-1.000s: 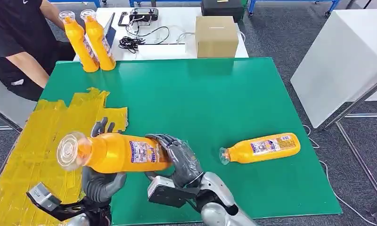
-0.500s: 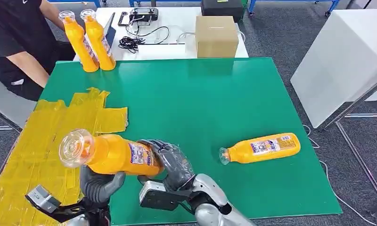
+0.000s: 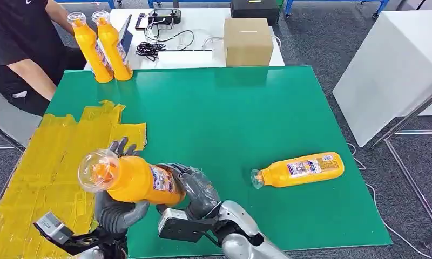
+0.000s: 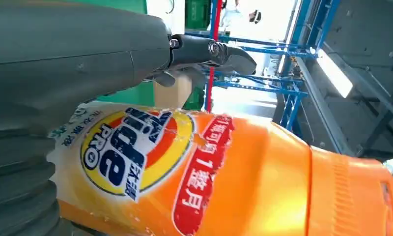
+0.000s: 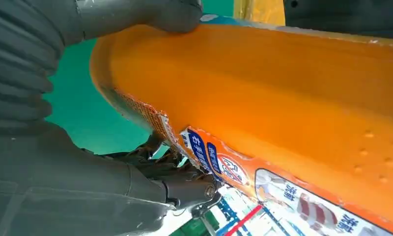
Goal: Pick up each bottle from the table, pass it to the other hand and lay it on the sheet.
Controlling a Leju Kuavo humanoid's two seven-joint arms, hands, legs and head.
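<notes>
An orange bottle [image 3: 135, 181] with a clear cap hangs above the table's near left, cap end towards the yellow sheet [image 3: 41, 162]. My left hand [image 3: 115, 211] cups it from below, its fingers [image 3: 122, 146] curling up behind. My right hand [image 3: 198, 192] grips the base end. Up close, the left hand [image 4: 62, 64] lies over the bottle's label [image 4: 135, 152], and the right hand [image 5: 42, 147] wraps the bottle's orange body [image 5: 283, 98]. A second orange bottle [image 3: 301, 169] lies on its side on the green table [image 3: 230, 108], to the right.
Two more orange bottles [image 3: 103, 47] stand at the table's far left corner, beside a person [image 3: 19, 48] in black. Behind the green table are a cardboard box [image 3: 248, 41] and cables on a white table [image 3: 176, 54]. A white block [image 3: 392, 70] stands to the right.
The held bottle has tipped its cap end up and shifted slightly right. My left hand has stayed in place, and my right hand has drawn a little nearer.
</notes>
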